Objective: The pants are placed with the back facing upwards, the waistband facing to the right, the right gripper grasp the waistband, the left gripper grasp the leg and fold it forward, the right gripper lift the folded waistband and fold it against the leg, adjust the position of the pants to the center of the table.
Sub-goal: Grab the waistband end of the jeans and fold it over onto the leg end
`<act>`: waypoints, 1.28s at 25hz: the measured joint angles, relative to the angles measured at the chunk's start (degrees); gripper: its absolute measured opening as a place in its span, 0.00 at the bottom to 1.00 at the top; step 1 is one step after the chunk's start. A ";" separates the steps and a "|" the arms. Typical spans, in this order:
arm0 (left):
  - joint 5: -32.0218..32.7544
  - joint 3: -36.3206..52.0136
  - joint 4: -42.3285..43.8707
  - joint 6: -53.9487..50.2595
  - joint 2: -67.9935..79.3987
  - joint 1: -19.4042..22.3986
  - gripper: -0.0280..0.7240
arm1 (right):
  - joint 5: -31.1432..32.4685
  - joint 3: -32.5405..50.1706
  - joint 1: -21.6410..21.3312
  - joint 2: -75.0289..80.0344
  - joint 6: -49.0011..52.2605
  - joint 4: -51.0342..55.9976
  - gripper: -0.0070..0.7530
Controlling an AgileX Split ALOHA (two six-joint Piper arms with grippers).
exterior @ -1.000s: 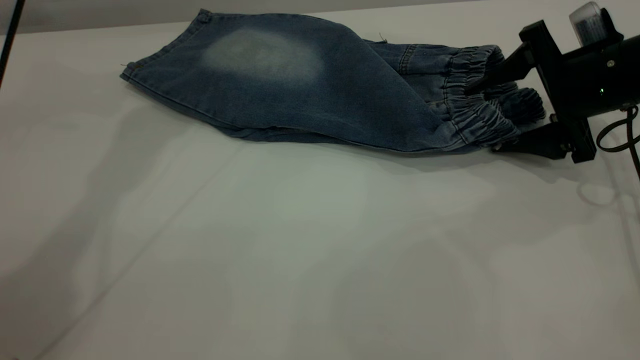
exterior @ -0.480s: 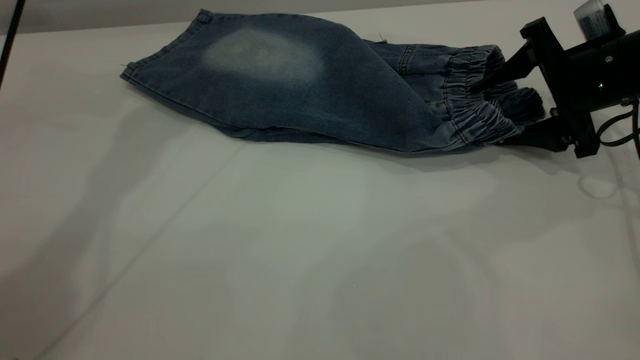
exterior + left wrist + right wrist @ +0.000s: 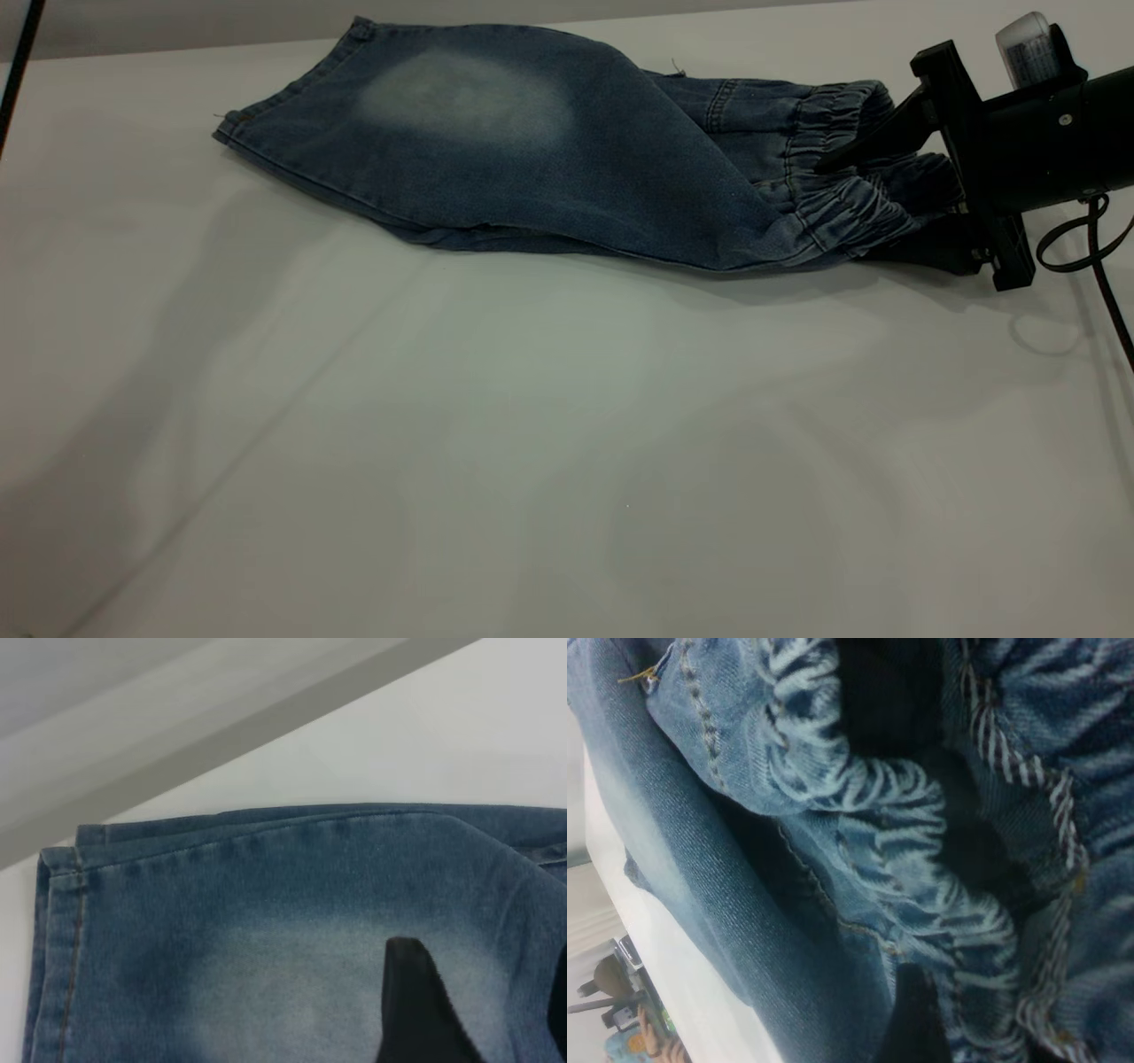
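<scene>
Two fingers (image 3: 873,142) of right hand (image 3: 886,199) straddling waistband (image 3: 850,213), table (image 3: 532,443) beyond

Faded blue denim pants (image 3: 549,151), folded lengthwise with a pale bleached patch facing up, lie flat toward the far side of the white table (image 3: 532,443). Their gathered elastic waistband (image 3: 850,195) points right, bunched between the spread fingers of the black right gripper (image 3: 886,199), while the hem points left.
</scene>
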 joint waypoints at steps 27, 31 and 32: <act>-3.08 0.11 -1.07 1.80 15.22 -14.66 0.49 | 11.16 -0.58 -3.06 -8.66 -1.67 -0.27 0.10; -3.91 0.11 -4.52 2.94 19.21 -19.06 0.49 | 16.17 -0.58 -3.01 -11.84 -1.67 -0.49 0.10; -3.91 0.04 -5.50 3.86 19.93 -20.06 0.49 | 17.19 -0.58 -3.01 -12.52 -1.67 -0.57 0.10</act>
